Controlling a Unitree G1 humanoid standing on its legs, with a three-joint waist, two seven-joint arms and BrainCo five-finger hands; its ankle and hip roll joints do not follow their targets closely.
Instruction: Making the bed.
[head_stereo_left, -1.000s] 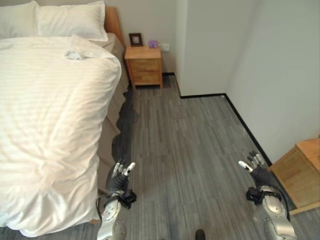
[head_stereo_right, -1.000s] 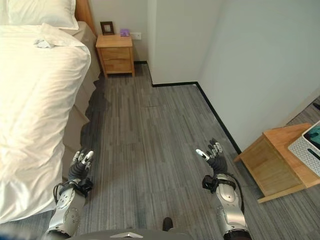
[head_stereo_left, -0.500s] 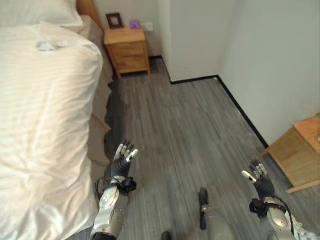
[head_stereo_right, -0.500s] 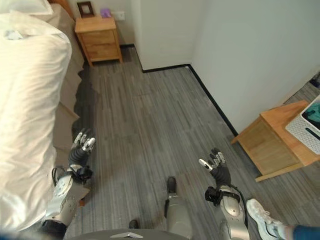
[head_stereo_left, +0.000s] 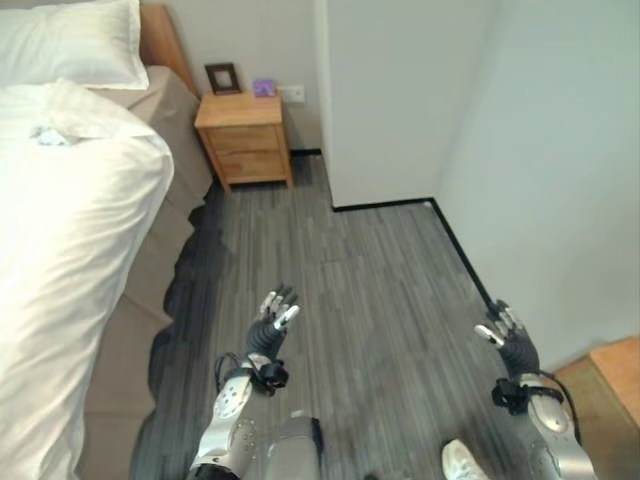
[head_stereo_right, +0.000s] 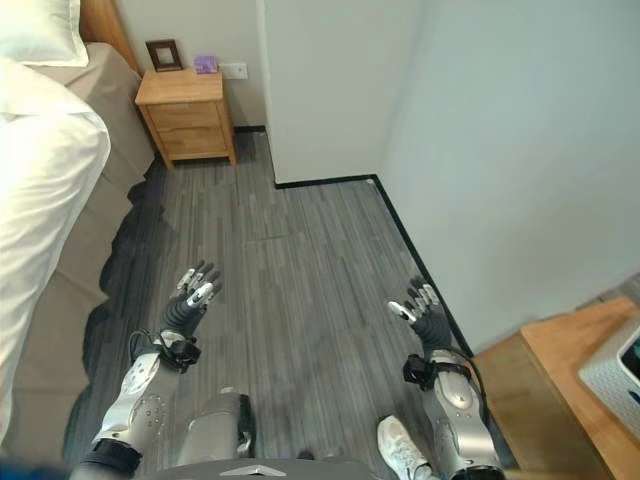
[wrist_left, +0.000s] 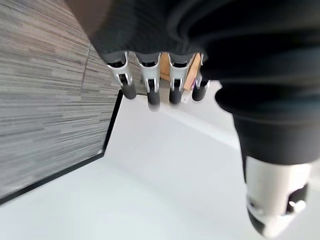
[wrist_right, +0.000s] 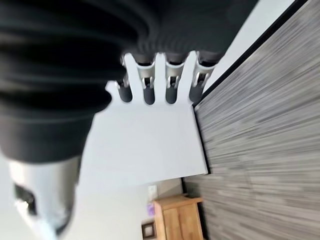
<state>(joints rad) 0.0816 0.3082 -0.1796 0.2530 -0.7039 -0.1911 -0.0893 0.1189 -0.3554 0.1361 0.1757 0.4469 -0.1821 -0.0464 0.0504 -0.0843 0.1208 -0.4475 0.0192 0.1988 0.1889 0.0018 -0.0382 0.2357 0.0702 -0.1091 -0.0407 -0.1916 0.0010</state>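
Observation:
The bed stands at the left, its white striped duvet (head_stereo_left: 70, 230) hanging over the side with the tan mattress side (head_stereo_left: 150, 300) bare below it. A white pillow (head_stereo_left: 70, 45) lies at the head. My left hand (head_stereo_left: 272, 325) is held up over the grey floor, apart from the bed, open and holding nothing. My right hand (head_stereo_left: 510, 340) is raised near the right wall, also open and empty. The left wrist view shows straight fingers (wrist_left: 150, 85), and the fingers (wrist_right: 160, 75) in the right wrist view are straight too.
A wooden nightstand (head_stereo_left: 245, 140) with a picture frame (head_stereo_left: 222, 77) stands by the bed's head. A white wall corner (head_stereo_left: 330, 110) juts out beyond it. A low wooden table (head_stereo_right: 575, 370) sits at the right. A person's white shoe (head_stereo_right: 400, 448) is beside my right arm.
The camera has swung right, so the bed takes up less of the view. Both hands stay open and empty; the left one now sits farther from the bed.

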